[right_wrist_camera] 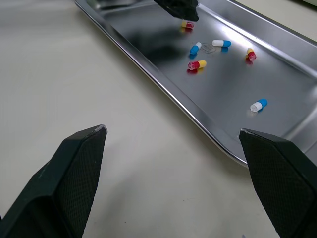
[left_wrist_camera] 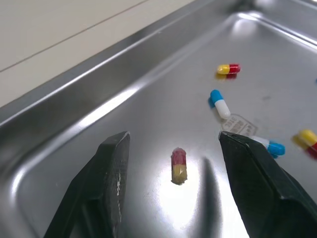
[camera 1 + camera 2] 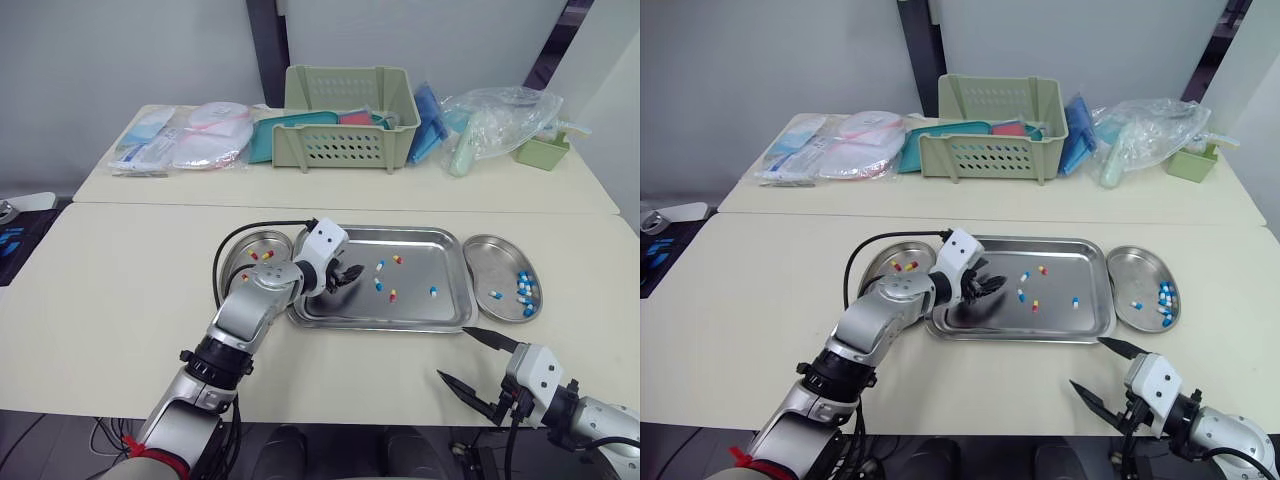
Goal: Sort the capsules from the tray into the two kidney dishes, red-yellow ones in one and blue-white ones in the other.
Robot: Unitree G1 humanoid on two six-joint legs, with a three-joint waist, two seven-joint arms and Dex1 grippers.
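A steel tray [image 3: 448, 312] lies mid-table with several loose capsules. My left gripper [image 2: 174, 141] is open low over the tray's left part, its fingers either side of a red-yellow capsule [image 2: 178, 165] lying flat on the metal, not touching it. Other capsules lie beyond: a blue-white one [image 2: 219, 103] and a red-yellow one [image 2: 228, 69]. The left kidney dish [image 3: 236, 252] holds red-yellow capsules [image 3: 261, 256]. The right kidney dish [image 3: 490, 255] holds several blue-white capsules [image 3: 523, 288]. My right gripper [image 3: 453, 352] is open and empty above the table in front of the tray's right corner.
A black cable [image 3: 218, 262] arcs from my left arm around the left dish. On the rear table stand a green basket [image 3: 345, 125], wrapped packets [image 3: 185, 140], a plastic bag [image 3: 495, 125] and a small green box [image 3: 540, 152].
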